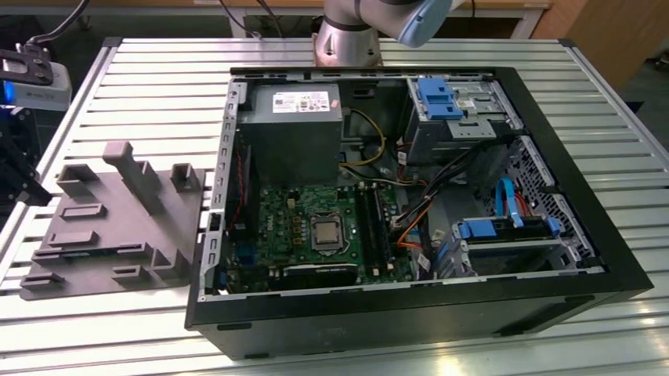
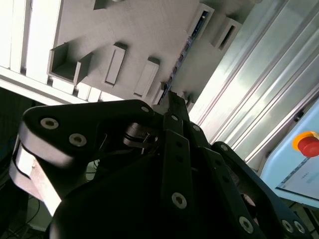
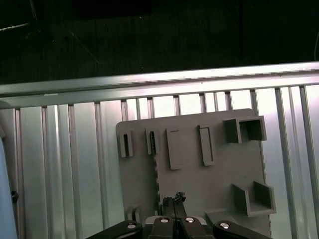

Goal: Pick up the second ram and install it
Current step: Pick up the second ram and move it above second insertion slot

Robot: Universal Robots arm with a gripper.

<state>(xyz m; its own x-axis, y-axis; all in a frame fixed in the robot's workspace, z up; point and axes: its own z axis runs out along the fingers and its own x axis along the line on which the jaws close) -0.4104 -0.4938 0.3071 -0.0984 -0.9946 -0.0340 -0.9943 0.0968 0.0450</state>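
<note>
A silvery slatted metal tabletop (image 1: 136, 70) carries a grey tray (image 1: 125, 227). Just beside the tray, on the exterior view's right, stands an open black computer case (image 1: 418, 313). The second ram (image 1: 89, 252) lies in a long slot of the tray and appears as a thin dark strip with a blue-green edge in the second wrist view. The gripper (image 3: 173, 199) hangs over the tray near one end of the ram, its fingers (image 3: 168, 206) pressed together on nothing. Past the tray and the tabletop's rim the floor (image 3: 149, 40) is dark. A red button (image 2: 308, 143) sits on a pale blue box off to the tray's side.
</note>
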